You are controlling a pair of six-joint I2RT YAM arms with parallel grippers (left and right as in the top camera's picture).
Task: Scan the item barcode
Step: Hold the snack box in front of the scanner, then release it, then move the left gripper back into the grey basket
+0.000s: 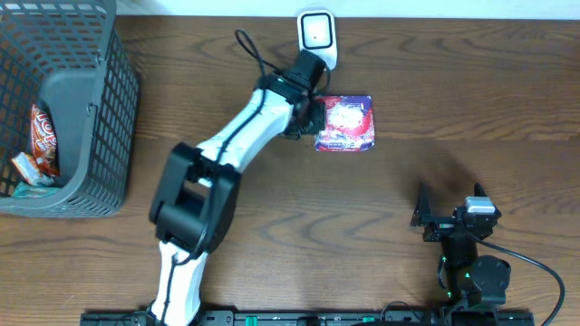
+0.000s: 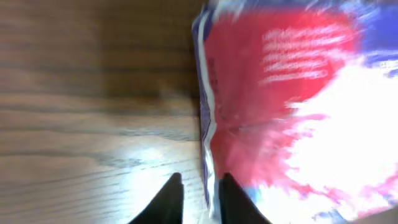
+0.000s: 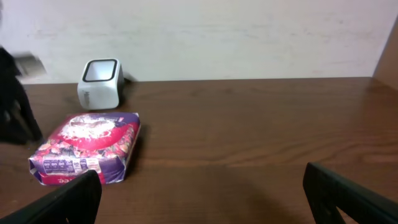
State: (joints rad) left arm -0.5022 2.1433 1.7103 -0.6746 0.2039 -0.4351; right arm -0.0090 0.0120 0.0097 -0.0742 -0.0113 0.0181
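Left to right. Grey mesh basket (image 1: 116, 109) at the table's (image 1: 471, 100) left edge, snack packets (image 1: 43, 134) inside. Left arm (image 1: 243, 129) reaches diagonally from the near edge to mid-table, elbow bent, wrist turned toward the red-and-purple packet (image 1: 347, 124). Left gripper (image 2: 200, 182) is low over the wood, jaws narrowly apart and straddling the packet's left seam, with bare table visible beside one finger. The packet lies flat just in front of the white scanner (image 1: 317, 34). Right gripper (image 3: 202, 196) sits folded near its base, jaws spread wide, holding nothing, well apart from the packet.
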